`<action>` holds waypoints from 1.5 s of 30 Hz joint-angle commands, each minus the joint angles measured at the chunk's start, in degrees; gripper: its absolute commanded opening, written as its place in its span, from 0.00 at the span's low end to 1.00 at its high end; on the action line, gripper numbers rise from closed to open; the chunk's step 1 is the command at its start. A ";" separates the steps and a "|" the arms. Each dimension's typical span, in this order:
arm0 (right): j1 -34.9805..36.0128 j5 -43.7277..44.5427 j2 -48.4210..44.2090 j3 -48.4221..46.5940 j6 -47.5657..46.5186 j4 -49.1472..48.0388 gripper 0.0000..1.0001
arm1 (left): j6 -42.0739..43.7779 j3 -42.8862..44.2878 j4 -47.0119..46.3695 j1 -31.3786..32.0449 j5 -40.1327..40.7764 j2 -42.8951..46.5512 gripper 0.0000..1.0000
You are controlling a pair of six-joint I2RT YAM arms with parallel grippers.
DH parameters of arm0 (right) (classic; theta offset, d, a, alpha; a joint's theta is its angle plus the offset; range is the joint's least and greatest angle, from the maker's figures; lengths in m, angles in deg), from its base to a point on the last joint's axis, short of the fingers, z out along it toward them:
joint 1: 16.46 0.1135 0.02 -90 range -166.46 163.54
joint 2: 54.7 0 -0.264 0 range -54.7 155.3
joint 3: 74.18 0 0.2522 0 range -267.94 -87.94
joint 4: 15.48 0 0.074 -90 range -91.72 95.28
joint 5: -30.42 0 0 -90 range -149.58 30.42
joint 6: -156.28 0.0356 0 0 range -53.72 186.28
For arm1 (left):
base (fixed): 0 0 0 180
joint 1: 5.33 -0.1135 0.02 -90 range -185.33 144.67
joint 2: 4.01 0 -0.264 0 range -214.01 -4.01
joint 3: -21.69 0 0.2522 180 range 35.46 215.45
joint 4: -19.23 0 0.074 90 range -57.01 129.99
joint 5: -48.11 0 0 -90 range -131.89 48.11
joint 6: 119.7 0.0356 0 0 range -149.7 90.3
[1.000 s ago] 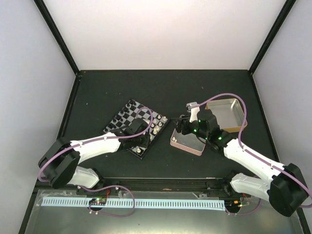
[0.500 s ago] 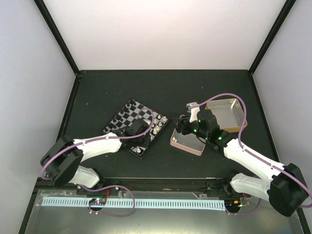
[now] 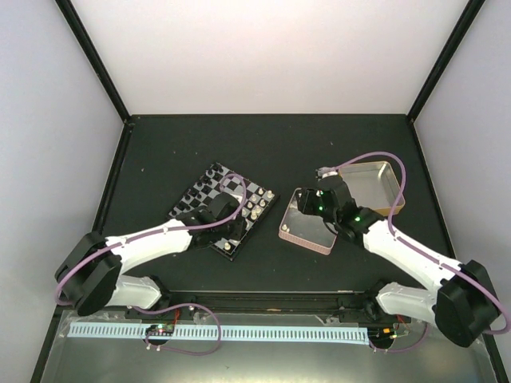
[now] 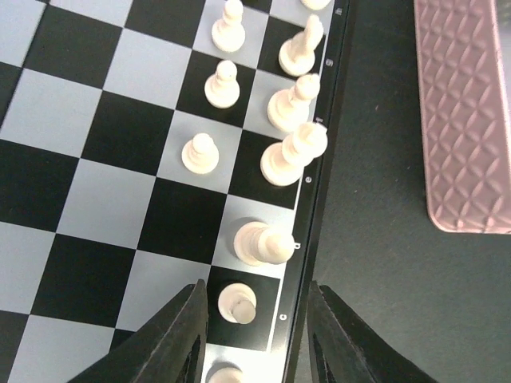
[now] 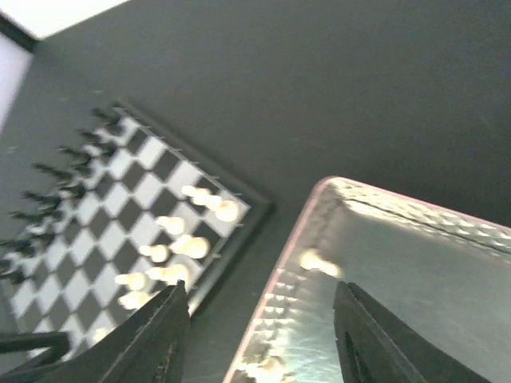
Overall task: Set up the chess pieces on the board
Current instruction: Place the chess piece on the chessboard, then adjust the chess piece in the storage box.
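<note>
Records right gripper (image 5: 259,299) swung lower over shallow pink embossed metal tin (image 5: 431,255) since a second ago — jaws apart, empty, above loose cream figure (image 5: 318,261) inside. Finds left gripper (image 4: 255,291) jaws newly parted, narrow, straddling tiny cream-white chess piece (image 4: 238,303) upright on edge square of black-and-grey checked board (image 4: 96,128) — judged placed.

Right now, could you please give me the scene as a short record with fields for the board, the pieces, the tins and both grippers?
chessboard: black and grey checks, beside the pink tin
cream pieces: two rows along the edge nearest the pink tin
black pieces: along the opposite edge
left gripper: open, astride one cream piece on an edge square
right gripper: open, empty, above the pink tin
loose cream pieces: a few inside the pink tin
gold tin: beyond the pink tin; contents unclear
</note>
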 commanded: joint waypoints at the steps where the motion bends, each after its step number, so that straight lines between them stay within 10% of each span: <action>1: -2.51 7.93 3.57 -1.99 11.73 9.16 0.48 | -2.09 2.96 2.66 -0.10 1.48 3.93 0.37; 23: -8.36 -12.74 26.07 -0.02 31.13 -11.78 0.33 | -4.43 3.61 5.77 -5.70 -3.22 14.28 0.42; 45: -8.36 -7.69 32.27 -0.55 37.03 -12.98 0.15 | -4.73 0.63 4.46 -7.71 -5.62 14.45 0.42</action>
